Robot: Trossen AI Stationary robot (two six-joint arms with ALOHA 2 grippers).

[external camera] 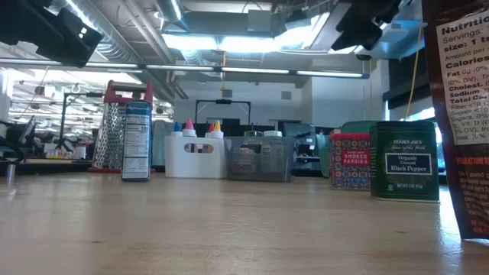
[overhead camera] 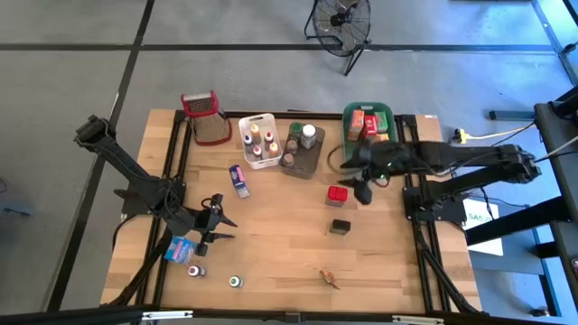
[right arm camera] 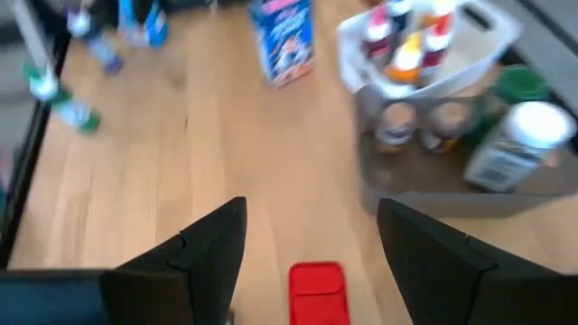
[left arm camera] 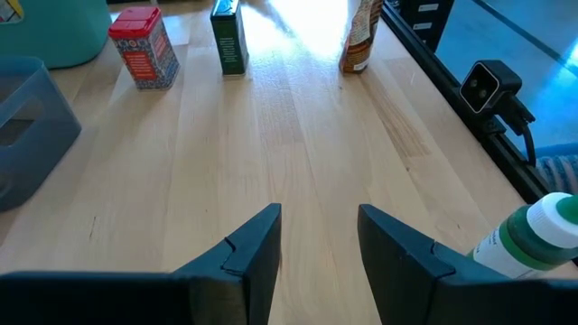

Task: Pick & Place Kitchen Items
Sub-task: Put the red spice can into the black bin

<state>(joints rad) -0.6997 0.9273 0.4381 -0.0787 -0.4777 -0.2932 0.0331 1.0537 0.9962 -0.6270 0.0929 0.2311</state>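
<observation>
item: r gripper (right arm camera: 312,244) — i'm seeing it hovering over the red tin (right arm camera: 318,291), jaws standing wide, holding nothing. in the high view it's sitting just beside the green tub (overhead camera: 348,116), tin right under it.
item: l gripper (left arm camera: 316,248) — waiting near the table's front-left, jaws partly open, empty, bare wood showing between its fingers.
item: task things — red tin and dark tin (overhead camera: 340,226) lying mid-right; blue box (overhead camera: 238,179) standing left of centre; small bottles (overhead camera: 196,270) and a green-cap bottle (left arm camera: 528,236) sitting at the front by the l arm; more bottles packed in the white caddy (overhead camera: 259,140); jars in the grey tray (overhead camera: 313,159); boxes already in the green tub.

risks, as i'm judging them:
- i'm coming down off-centre on the red tin: one finger could be landing on the lid and tipping or skating it across the wood.
- grey tray is sitting near the tin; a wide approach could be clipping its wall and rattling the jars.
- carrying to the green tub, i could be knocking the boxes already stacked inside.
- l gripper moving off could be nudging the green-cap bottle, which looks top-heavy and near the edge rail.

surface: light wood tabletop (overhead camera: 280,244), dry, black rails running along both sides.
room: grey floor w/ dark lines, floor fan (overhead camera: 340,20) standing behind the table, grater (overhead camera: 205,116) at the back-left corner; low view showing ceiling strip lights, shelving, no person showing.
</observation>
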